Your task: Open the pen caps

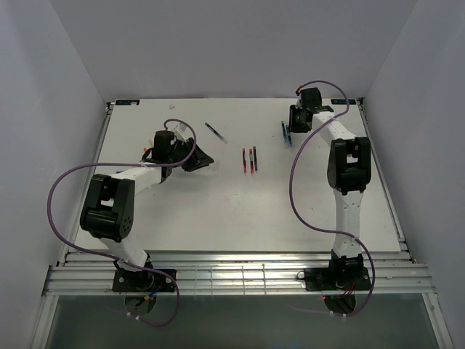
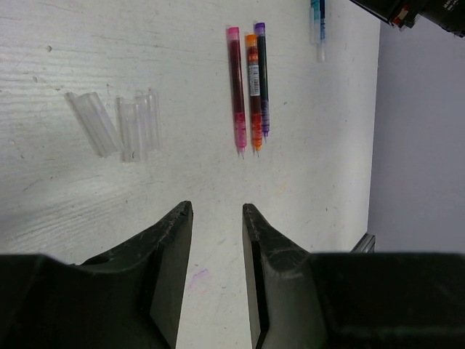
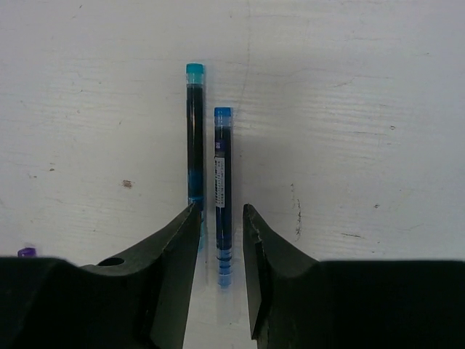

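We read the right gripper (image 3: 221,209) as lined up for a grasp. Its jaws stand apart with the lower end of the blue pen (image 3: 223,167) lying between them, touching neither side as far as we can tell. That end wears a clear sleeve, which we take for the cap (image 3: 224,267). Straddling it there makes sense if the cap is to be pulled off along the pen's length. The teal pen (image 3: 194,131) lies parallel, just beside the blue one at its 9 o'clock, and its lower end runs behind one finger. It is the thing most in the way, since closing could catch both pens or nudge it aside.

The left gripper (image 2: 216,211) hovers over the bare table (image 2: 109,43), its jaws apart with nothing in them. At its 12 o'clock lie the pink pen (image 2: 236,80), orange pen (image 2: 253,87) and purple pen (image 2: 261,73), side by side, thin tips pointing back toward the jaws. They look uncapped. At 10 o'clock, apart from them, lie several clear tubes (image 2: 134,123), probably caps already off. We judge this arm is placed to steady a pen body while the other pulls, though nothing here confirms it. From overhead, the right gripper works at the table's 1 o'clock and the left at 10 o'clock.
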You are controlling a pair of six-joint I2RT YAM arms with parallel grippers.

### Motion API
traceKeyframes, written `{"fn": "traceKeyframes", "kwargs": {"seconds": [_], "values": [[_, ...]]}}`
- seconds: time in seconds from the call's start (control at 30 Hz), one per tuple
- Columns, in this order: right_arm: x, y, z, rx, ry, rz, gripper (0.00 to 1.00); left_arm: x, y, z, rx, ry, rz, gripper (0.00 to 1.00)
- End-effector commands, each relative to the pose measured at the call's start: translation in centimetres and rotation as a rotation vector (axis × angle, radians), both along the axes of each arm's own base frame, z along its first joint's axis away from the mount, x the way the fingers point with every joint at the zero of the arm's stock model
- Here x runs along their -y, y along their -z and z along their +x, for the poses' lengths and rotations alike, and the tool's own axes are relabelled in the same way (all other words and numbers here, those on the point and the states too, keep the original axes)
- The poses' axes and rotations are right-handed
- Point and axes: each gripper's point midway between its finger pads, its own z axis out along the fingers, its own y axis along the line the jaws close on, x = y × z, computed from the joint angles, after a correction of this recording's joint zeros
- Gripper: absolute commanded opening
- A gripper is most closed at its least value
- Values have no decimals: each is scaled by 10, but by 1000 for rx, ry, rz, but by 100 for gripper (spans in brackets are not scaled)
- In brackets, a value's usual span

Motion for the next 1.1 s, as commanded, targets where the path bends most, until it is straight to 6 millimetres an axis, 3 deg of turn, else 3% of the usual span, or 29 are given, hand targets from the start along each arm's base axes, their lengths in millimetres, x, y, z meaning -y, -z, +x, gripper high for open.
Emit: {"fn": "traceKeyframes", "kwargs": {"seconds": [0.0,0.7,0.9,0.97,1.07], "values": [[3,-23,16,73,-2,-20,36,4,-18,-4,49,26,-27,44],[-1,42,-4,-42,-17,-41,32,8,-18,-6,53,41,-50,44],[14,46,-10,-84,53,-123,23,9,-18,-8,47,45,-57,44],[22,47,-12,-97,78,-160,13,9,-18,-8,43,48,-60,44],[31,40,-10,-86,93,-203,8,12,-23,-11,44,60,-76,44]]}}
